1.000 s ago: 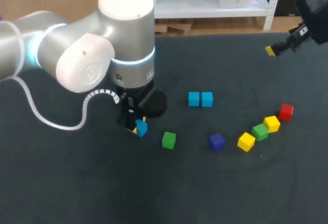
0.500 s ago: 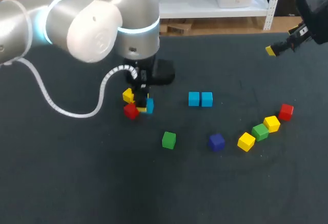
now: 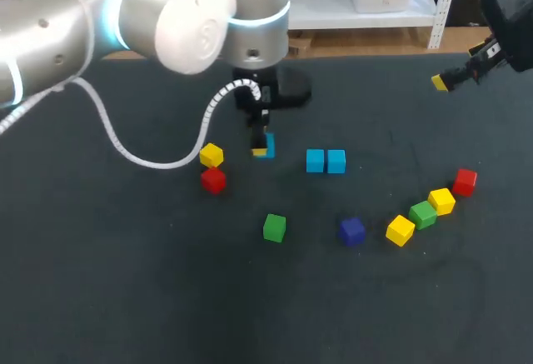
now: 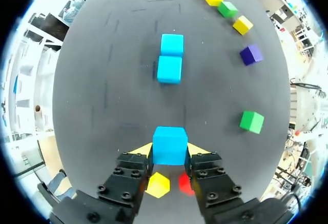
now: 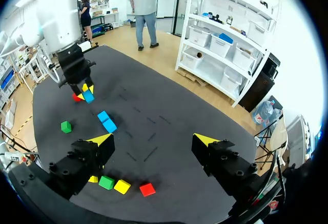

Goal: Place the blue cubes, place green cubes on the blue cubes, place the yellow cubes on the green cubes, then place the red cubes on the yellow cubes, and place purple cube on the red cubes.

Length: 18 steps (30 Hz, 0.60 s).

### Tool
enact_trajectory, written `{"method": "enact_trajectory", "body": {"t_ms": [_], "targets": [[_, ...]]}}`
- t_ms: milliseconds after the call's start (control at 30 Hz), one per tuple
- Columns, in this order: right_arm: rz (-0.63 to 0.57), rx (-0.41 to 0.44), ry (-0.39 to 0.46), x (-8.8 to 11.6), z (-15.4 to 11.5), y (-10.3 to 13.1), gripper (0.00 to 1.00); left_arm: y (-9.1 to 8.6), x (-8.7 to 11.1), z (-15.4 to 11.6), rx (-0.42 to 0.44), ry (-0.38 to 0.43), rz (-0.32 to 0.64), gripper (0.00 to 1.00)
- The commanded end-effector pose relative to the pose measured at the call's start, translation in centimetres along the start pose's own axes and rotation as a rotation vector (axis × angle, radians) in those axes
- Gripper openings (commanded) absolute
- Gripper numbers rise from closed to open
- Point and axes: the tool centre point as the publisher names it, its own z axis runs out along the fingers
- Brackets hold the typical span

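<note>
Gripped a blue cube [image 4: 169, 143] in the left hand [image 4: 170, 151], seemingly raised off the worktop [image 3: 125, 281], near the blue pair [image 3: 325, 161]. Had the right hand [image 5: 152, 141] spread wide, well apart from that pair. Risked knocking the pair askew if lowered too close, or a skewed row if released tilted

Brightly and evenly lit from overhead, with no hard glare off the matte dark table [image 3: 125, 297]. Only faint, soft-edged shadows, kept close under the lone green cube [image 3: 274, 227] and its neighbours. Broad pale sheen across the white shell of the left arm [image 3: 183, 22], beside its glowing blue ring [image 3: 260, 19].
</note>
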Motion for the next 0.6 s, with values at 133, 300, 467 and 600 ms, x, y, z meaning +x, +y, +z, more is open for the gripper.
{"method": "enact_trajectory", "body": {"t_ms": [133,300,467,600], "targets": [[0.001,0.003,0.001,0.0,-0.1,0.1,1.00,0.8,-2.1,1.2,0.034,0.036,-0.016,0.00],[0.001,0.003,0.001,0.0,-0.1,0.1,1.00,0.9,-2.9,1.8,0.026,0.039,-0.021,0.00],[0.001,0.003,0.001,0.0,-0.1,0.1,1.00,0.6,-3.5,2.2,0.006,0.044,0.009,0.00],[0.001,0.003,0.001,0.0,-0.1,0.1,1.00,0.3,-3.8,2.4,-0.003,0.051,0.033,0.00]]}}
